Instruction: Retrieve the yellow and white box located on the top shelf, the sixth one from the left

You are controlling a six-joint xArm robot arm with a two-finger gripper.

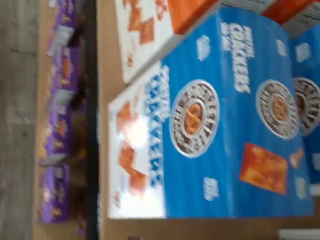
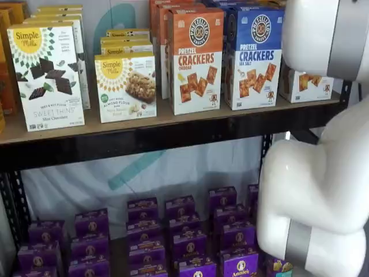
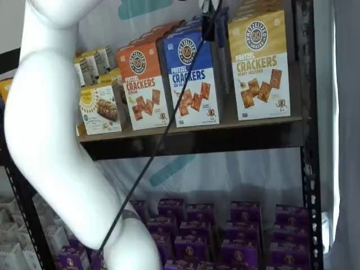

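Note:
The yellow and white box (image 3: 261, 67) stands at the right end of the top shelf (image 3: 225, 128), next to a blue Pretzel Crackers box (image 3: 194, 79). In a shelf view only its white lower part (image 2: 305, 83) shows behind my white arm (image 2: 323, 34). My gripper (image 3: 209, 23) hangs from the top edge as a dark finger with a cable, in front of the blue box's top and left of the yellow box. I cannot tell whether its fingers are open or shut. The wrist view is filled by the blue box (image 1: 225, 125); the yellow box does not show there.
An orange Pretzel Crackers box (image 2: 195, 57) and white Simple Mills boxes (image 2: 49, 75) stand further left on the top shelf (image 2: 173, 124). Several purple boxes (image 2: 184, 242) fill the lower shelf. The black rack post (image 3: 308, 140) is right of the yellow box.

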